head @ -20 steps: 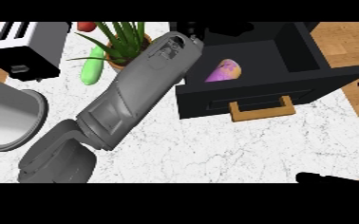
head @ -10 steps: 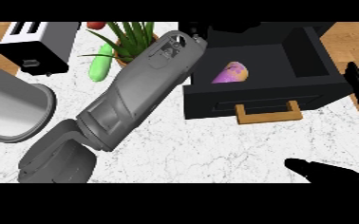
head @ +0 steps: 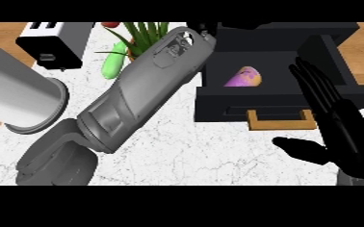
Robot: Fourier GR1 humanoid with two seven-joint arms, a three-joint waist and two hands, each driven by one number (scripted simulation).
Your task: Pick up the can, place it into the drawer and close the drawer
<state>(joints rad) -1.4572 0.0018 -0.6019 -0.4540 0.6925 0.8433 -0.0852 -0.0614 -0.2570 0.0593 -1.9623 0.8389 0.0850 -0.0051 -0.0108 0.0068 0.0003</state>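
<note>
The can (head: 243,77), purple and orange, lies on its side inside the open black drawer (head: 274,108), which has a wooden handle (head: 280,121) at its front. My left forearm (head: 142,91) runs from the lower left up to the drawer's back left corner. Only the wrist and a dark bit of the left hand (head: 204,30) show against the black drawer. My right hand (head: 334,125) stands open at the right, straight fingers (head: 315,84) over the drawer's right side and thumb (head: 298,149) out over the counter below the handle.
A black toaster (head: 53,43) stands at the back left. A potted plant (head: 144,34) and a green vegetable (head: 112,65) lie beside my left arm. A grey metal pot (head: 25,98) sits at the left edge. The counter (head: 213,154) is white marble.
My right hand has risen from the lower right corner to the drawer's right side. The drawer and other things sit further right in view. The left arm holds its place.
</note>
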